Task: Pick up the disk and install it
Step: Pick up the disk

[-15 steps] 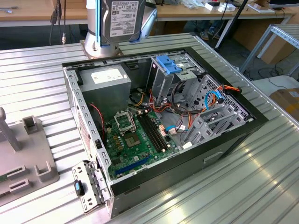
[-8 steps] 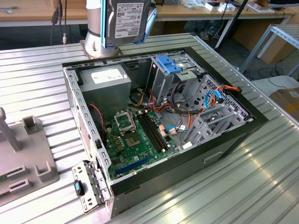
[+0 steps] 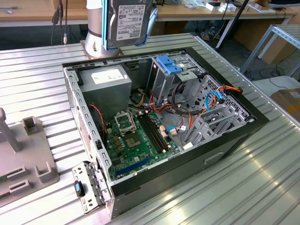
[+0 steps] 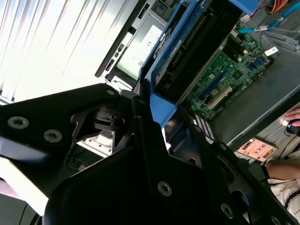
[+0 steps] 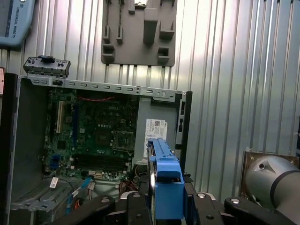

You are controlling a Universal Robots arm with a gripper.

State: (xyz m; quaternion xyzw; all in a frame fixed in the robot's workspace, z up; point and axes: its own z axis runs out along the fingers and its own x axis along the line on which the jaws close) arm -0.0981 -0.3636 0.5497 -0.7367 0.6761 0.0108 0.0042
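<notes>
Gripper (image 5: 166, 205): clenched on the disk (image 3: 129, 21), with a black finger (image 5: 133, 206) against each side of it.
Disk position: held upright and clear of the table (image 3: 262, 187). In the exterior view it hangs above the far end of the open computer case (image 3: 225, 140), over the power supply (image 3: 110, 77), and touches nothing there.
Disk facing: the white label is turned toward the exterior view. In the first wrist view I see it edge-on, with the blue rail toward the camera.
Case: lying on its side with the panel off and the motherboard (image 3: 136, 140) exposed.
Drive cage: the blue bracket (image 3: 171, 63) sits at its top, well apart from the disk.
Table: a grey holder (image 5: 138, 33) lies beside the case.
Arm: a silver segment (image 3: 96, 23) stands just beside the disk, on the exterior view's left.
</notes>
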